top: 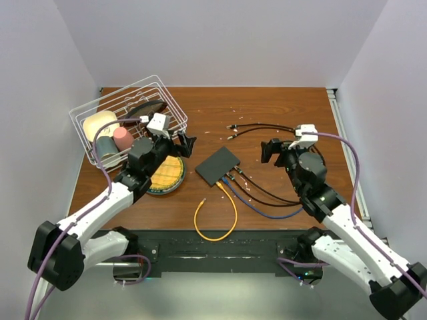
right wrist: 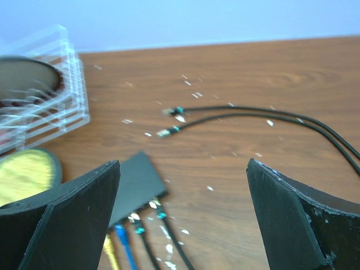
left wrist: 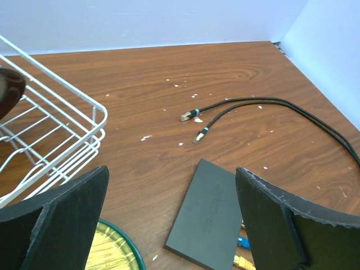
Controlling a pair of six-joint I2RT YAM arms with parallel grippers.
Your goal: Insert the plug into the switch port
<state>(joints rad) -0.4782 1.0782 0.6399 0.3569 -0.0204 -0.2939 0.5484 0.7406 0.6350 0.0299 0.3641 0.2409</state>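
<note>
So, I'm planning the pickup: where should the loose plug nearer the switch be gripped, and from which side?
Grip the plug at its boot, just behind the teal ring, from straight above with jaws across its sides. It lies flat on the table, cable trailing right, so that likely leaves the tip free for insertion.

No writing can be read in any view. If the flat black box (left wrist: pixel 205 214) bears any marking along its top face, seen from the left wrist, it is too dim and small to make out
</note>
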